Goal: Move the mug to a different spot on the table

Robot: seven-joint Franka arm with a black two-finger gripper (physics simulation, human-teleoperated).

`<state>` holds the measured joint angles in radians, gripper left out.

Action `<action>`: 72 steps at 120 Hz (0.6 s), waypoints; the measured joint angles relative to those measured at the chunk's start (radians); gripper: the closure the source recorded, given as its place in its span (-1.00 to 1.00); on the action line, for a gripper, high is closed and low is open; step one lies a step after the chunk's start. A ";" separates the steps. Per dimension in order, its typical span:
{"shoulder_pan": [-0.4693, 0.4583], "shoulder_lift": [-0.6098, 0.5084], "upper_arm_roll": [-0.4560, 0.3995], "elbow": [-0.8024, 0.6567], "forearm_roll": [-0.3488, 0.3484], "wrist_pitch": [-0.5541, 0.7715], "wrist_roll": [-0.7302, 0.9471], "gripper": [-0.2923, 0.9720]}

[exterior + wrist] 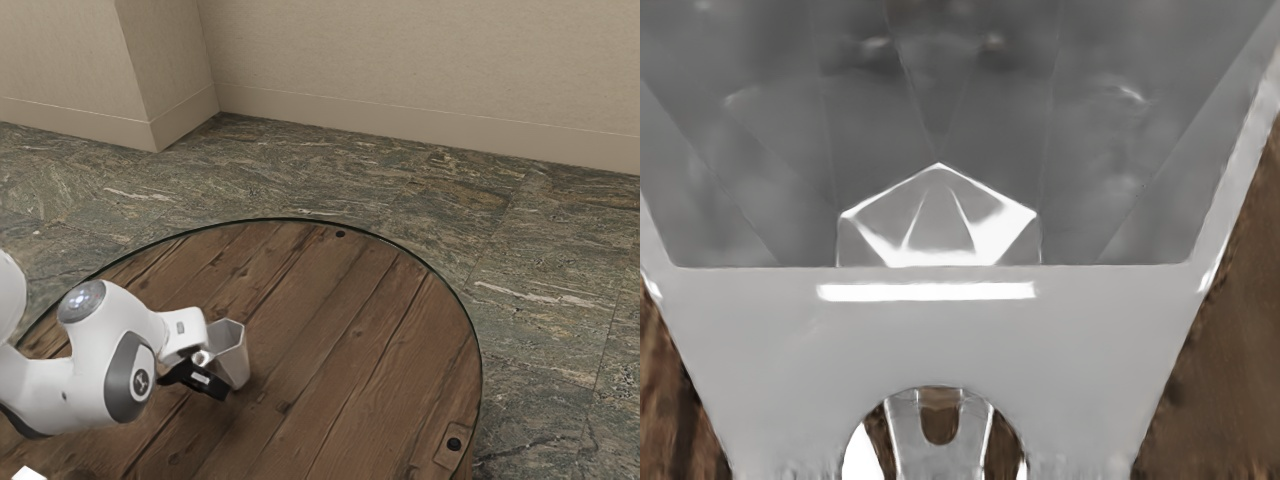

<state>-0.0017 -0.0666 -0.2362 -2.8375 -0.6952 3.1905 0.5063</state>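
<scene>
Mug [232,350] beside the gripper [205,376] on the table [350,330], grip impossible to tell; wrist view reveals its faceted interior.

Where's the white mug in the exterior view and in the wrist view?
Exterior view: the mug stands at the lower left of the round table, against the end of the arm.
Wrist view: the mug is seen close from above, looking into its open top.
Shared landmark: the table's brown planks beside the mug.
</scene>
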 joint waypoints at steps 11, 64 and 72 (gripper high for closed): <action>-0.002 -0.070 0.026 -0.001 0.003 -0.171 -0.003 -0.41; 0.000 -0.254 0.161 0.637 0.539 -1.085 -0.153 -0.52; -0.001 -0.142 0.200 0.867 0.600 -1.200 -0.195 -0.53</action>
<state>-0.0025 -0.2083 -0.0359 -1.9702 -0.0954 1.9907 0.3111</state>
